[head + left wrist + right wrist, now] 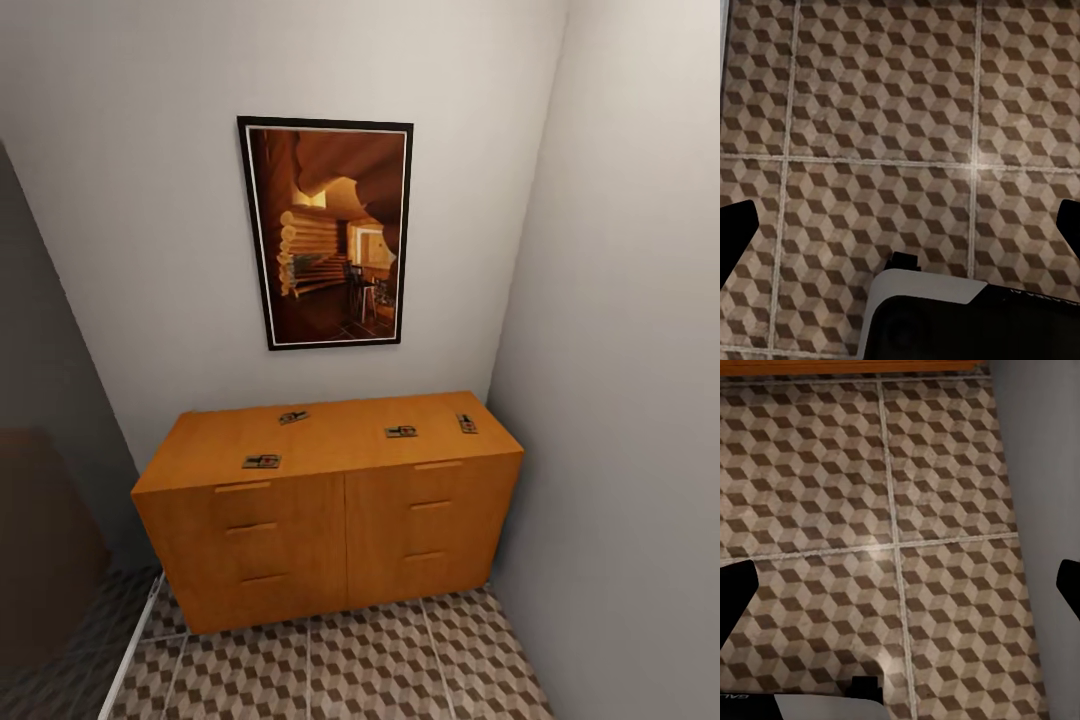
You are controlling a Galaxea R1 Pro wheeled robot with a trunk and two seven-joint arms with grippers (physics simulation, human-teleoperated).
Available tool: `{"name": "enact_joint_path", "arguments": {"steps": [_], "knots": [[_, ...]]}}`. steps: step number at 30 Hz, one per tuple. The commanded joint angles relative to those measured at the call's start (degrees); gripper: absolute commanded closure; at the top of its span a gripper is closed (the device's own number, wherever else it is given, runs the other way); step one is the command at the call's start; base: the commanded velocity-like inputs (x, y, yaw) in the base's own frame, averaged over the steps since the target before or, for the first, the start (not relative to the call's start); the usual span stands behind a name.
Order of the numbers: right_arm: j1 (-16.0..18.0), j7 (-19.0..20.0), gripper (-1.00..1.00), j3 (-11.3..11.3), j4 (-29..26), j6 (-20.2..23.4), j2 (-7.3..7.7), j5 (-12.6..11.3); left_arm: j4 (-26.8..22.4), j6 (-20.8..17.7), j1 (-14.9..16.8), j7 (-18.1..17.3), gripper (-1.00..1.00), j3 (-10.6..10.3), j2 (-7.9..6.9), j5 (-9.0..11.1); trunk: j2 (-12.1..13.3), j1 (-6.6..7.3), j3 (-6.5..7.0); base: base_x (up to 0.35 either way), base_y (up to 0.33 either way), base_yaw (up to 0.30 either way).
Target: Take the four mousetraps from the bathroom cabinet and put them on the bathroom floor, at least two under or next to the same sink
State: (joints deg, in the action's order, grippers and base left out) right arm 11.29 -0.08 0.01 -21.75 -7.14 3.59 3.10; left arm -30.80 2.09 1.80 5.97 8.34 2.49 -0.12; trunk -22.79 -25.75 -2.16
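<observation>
Mousetraps (261,461), four small flat boards, atop orange-brown cabinet (340,540).

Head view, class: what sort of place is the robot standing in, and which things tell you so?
Probably a narrow corner of a home's room: plain walls close in around a low wooden cabinet, a framed picture hangs above it, and the floor has cube-patterned tiles. Nothing here by itself proves which room.

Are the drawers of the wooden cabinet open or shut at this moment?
Shut. In the head view every drawer front of the cabinet sits flush, none pulled out. The four mousetraps lie flat on its top.
</observation>
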Motion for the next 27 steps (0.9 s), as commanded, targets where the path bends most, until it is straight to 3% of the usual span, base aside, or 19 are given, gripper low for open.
{"name": "enact_joint_path", "arguments": {"steps": [1, 12, 27], "knots": [[0.0, 0.0, -1.0, 0.0, 0.0, -0.2, 0.01, 0.3, 0.0, 0.2, 0.0, 0.0, -1.0, 0.2, 0.05, 0.0, -0.1, -0.03, -0.13, 0.0, 0.0, 0.006], [0.0, 0.0, -1.0, 0.0, 0.0, -0.2, 0.01, 0.3, 0.0, 0.1, 0.0, 0.2, -1.0, 0.2, 0.04, -0.1, -0.1, -0.03, -0.13, 0.0, 0.0, 0.032], [0.0, 0.0, -1.0, 0.0, 0.0, -0.2, 0.01, 0.3, 0.0, 0.1, 0.0, 0.3, -1.0, 0.2, 0.05, -0.1, -0.1, -0.03, -0.13, 0.0, 0.0, 0.227]]}}
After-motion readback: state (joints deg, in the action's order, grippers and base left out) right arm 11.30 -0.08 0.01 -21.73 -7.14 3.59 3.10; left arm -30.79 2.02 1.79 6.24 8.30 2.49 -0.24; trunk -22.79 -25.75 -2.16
